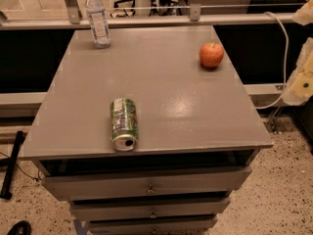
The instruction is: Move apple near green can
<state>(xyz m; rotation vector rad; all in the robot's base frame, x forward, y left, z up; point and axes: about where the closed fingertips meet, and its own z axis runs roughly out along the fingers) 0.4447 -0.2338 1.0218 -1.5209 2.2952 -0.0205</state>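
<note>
No part of the move is done: the apple [212,55] sits at the far right of the table [161,92], well apart from the can [123,124], which lies on its side at the near edge. The gripper [301,84] hangs beyond the table's right side, holding nothing; it is spread wide. The apple is round and smooth, the can a thin metal cylinder, and the tabletop flat, grey and faintly glossy.

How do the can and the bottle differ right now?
The can lies on its side near the front edge; the bottle stands upright at the back left. The can is green and opaque; the bottle is clear. Both rest on the table, away from the apple. The tool hangs beyond the table's right side.
</note>
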